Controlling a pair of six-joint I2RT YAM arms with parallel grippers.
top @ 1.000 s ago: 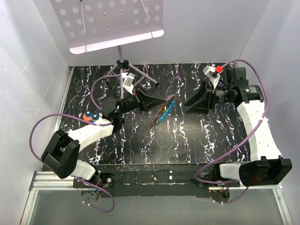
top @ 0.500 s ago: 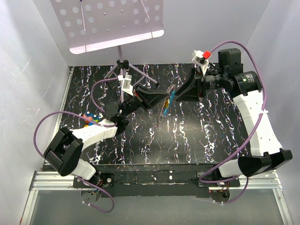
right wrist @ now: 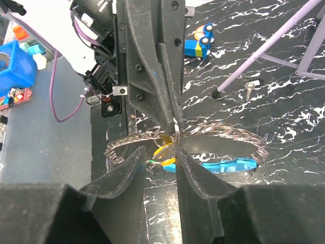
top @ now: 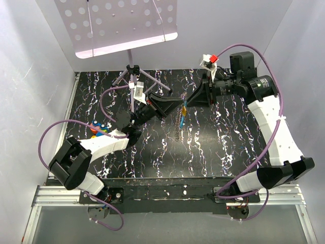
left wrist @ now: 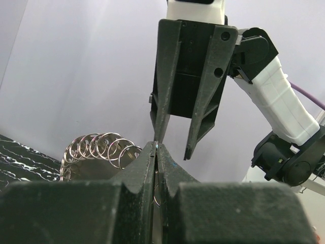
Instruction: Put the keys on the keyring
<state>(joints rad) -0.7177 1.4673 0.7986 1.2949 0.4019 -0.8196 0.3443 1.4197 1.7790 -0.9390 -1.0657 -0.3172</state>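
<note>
Silver wire keyring chain (right wrist: 223,133): closed left fingers (left wrist: 155,155) are pinching one loop aloft; blue-headed key (right wrist: 228,165) and yellow-headed key (right wrist: 162,151) are hanging just below. Parted right fingers (left wrist: 200,122) are straddling it. Risk: an off-centre closure likely knocking it loose

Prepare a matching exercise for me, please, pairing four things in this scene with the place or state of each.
Things:
1. left gripper
2. right gripper
3. blue key
4. toy

Places or states:
A. jaws apart
B. on the table, beside the left arm
C. shut on the keyring
D. hanging at the keyring, between the two grippers

Pairs: 1-C, 2-A, 3-D, 4-B.
</note>
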